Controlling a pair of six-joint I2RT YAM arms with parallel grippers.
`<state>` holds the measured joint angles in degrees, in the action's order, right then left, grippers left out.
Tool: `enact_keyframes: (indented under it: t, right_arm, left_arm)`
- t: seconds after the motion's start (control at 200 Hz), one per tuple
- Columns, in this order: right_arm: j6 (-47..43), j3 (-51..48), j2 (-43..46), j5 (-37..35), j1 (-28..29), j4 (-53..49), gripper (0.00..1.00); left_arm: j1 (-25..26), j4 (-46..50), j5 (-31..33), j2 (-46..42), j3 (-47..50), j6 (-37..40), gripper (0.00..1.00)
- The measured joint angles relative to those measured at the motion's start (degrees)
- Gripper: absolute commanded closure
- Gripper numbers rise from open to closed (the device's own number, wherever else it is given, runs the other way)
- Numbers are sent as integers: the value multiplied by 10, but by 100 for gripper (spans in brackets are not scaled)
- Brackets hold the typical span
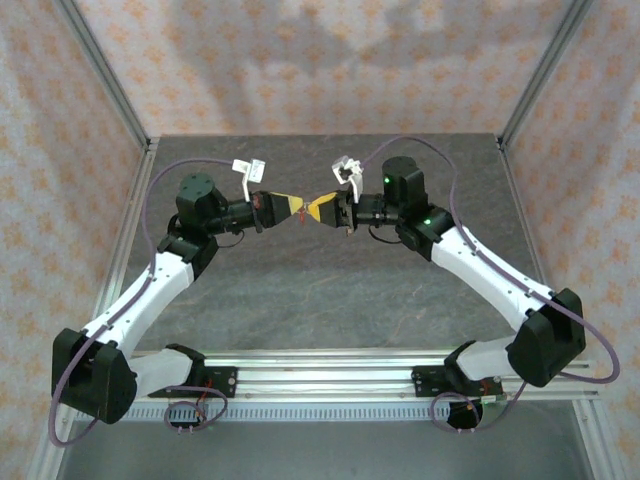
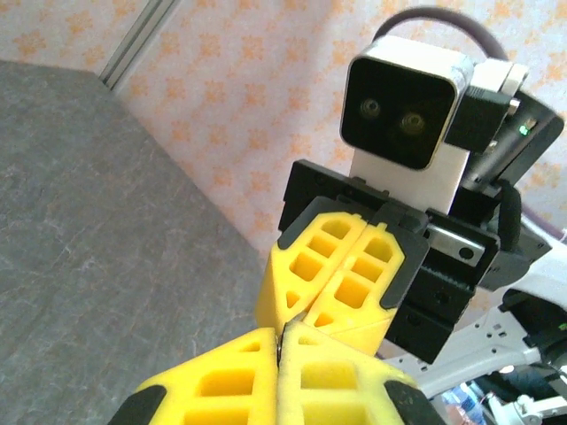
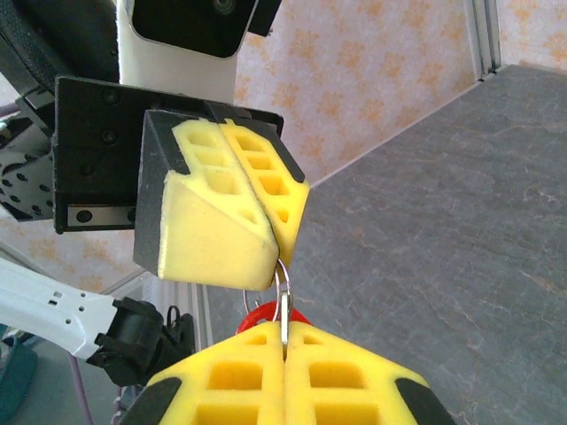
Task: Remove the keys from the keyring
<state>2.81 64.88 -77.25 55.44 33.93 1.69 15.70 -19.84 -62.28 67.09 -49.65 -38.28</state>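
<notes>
My two grippers meet tip to tip in mid-air over the middle of the table. My right gripper (image 3: 283, 329) (image 1: 313, 209) is shut on the key (image 3: 283, 310), a thin silvery strip seen edge-on between its yellow fingertips. The keyring's red tag (image 3: 263, 315) sits just behind those tips. Its thin wire loop (image 3: 286, 276) runs up from the key into my left gripper (image 3: 281, 258) (image 1: 300, 207), which is shut on it. In the left wrist view a dark metal sliver (image 2: 280, 349) shows in the seam of the left gripper (image 2: 282, 333), with the right gripper (image 2: 306, 313) touching it.
The grey table (image 1: 330, 290) lies below both arms, walled by patterned panels with metal posts (image 1: 105, 80) at the corners. An aluminium rail (image 1: 330, 378) carries the arm bases at the near edge. Cables (image 1: 160, 190) loop beside each arm.
</notes>
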Motion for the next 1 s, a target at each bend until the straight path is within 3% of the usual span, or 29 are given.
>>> enact_keyframes:
  t: [0.225, 0.571, 0.721, 1.001]
  right_arm:
    - [54, -37, 10, -15, 12, 85, 100]
    - [49, -38, 19, -45, 31, 87, 100]
    - [33, -18, 24, -51, 31, 49, 100]
    - [-48, 34, 25, -56, 16, -98, 100]
  left_arm:
    - [-1, -79, 13, 0, 17, -62, 100]
    - [-1, -104, 19, -8, 20, -82, 100]
    - [-2, -94, 29, -23, 21, -69, 74]
    - [-24, 5, 49, -56, 10, 4, 59]
